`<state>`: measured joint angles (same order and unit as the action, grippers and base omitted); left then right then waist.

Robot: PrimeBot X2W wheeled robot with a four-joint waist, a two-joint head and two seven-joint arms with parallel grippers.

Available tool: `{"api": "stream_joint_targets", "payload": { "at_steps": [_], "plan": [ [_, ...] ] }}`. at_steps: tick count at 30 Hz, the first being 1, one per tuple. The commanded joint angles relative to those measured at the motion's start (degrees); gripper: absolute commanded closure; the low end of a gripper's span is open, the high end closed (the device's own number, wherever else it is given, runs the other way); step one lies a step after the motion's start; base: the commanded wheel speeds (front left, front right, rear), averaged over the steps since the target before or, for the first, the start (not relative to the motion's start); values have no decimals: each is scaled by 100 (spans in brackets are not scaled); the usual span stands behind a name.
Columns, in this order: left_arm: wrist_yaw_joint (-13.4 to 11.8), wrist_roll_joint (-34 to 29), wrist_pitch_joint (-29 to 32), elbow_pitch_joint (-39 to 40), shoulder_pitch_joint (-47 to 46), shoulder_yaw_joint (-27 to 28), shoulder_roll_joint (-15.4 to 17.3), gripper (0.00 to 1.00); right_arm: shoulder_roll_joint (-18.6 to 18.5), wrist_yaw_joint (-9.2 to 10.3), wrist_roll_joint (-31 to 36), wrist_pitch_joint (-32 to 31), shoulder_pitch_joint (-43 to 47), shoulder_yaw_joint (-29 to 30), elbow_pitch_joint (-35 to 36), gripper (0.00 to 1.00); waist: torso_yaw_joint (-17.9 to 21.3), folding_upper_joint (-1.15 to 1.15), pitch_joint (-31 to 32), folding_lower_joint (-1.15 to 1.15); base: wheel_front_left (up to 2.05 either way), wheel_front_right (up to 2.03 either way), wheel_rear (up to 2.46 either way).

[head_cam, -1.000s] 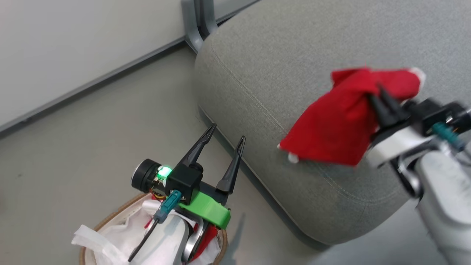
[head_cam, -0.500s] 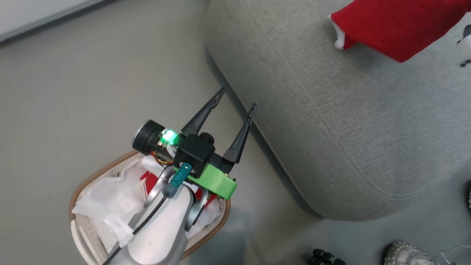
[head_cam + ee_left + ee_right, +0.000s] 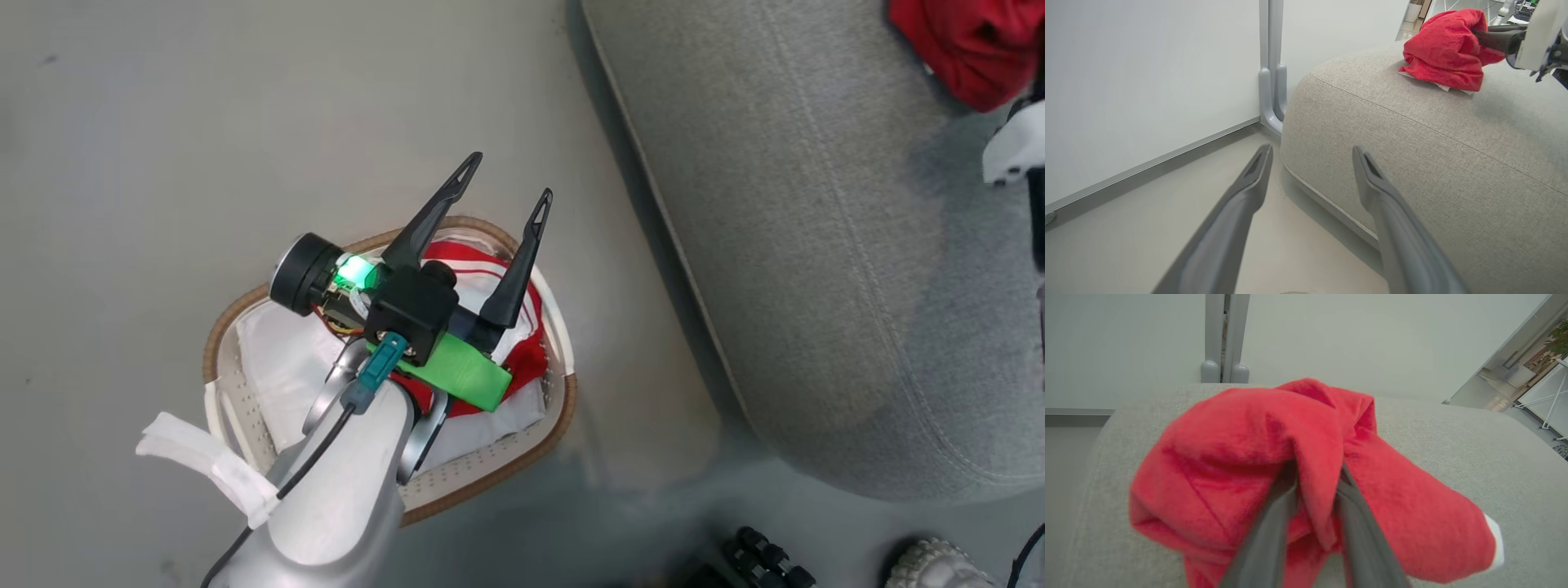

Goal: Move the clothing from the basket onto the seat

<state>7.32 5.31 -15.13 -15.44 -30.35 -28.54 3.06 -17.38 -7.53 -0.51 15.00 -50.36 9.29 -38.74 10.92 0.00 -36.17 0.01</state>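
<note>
Two red garments, and just one of them is on the seat (image 3: 816,245) right now. The plain red garment (image 3: 1241,457) lies bunched on top of the seat, well in from its rounded edge, and a grey post (image 3: 1271,81) stands against the wall past the seat's far end. The right gripper (image 3: 1316,477) is over the seat too, its two fingers a little apart with a fold of that red cloth between them. Honestly I can't tell if they're pinching it or have let go, since the fabric seems to touch both fingers either way. The striped garment (image 3: 473,260), red with thin white lines, is off the seat, down in the basket (image 3: 566,404). The basket stands on the floor (image 3: 204,122) just beside the seat's long side, not touching it as far as I can see. A white liner sheet (image 3: 277,359) is crumpled in there with it, mostly on the side away from the seat. The left gripper (image 3: 509,175) hangs off the seat as well, above the basket. Its fingers are spread wide and holding nothing, and in its own wrist view the tips are aimed at the seat's lower edge.
</note>
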Motion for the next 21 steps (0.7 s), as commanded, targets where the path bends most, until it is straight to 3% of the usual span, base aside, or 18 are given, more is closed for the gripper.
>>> {"api": "stream_joint_targets", "payload": {
  "at_steps": [1,13,21],
  "plan": [
    [21,-50,-3,-21,98,40,20,0,38,8,13,27,191,105,43,0,-159,0,15,-1,0,0,0],
    [-11,129,-3,-69,857,565,0,0,354,8,-267,27,2024,243,768,0,-264,0,1188,-1,0,0,0],
    [-329,236,-3,-58,1498,1113,-3,0,706,8,-596,27,2782,-243,1426,0,-595,0,1920,-1,0,0,0]
  ]
}}
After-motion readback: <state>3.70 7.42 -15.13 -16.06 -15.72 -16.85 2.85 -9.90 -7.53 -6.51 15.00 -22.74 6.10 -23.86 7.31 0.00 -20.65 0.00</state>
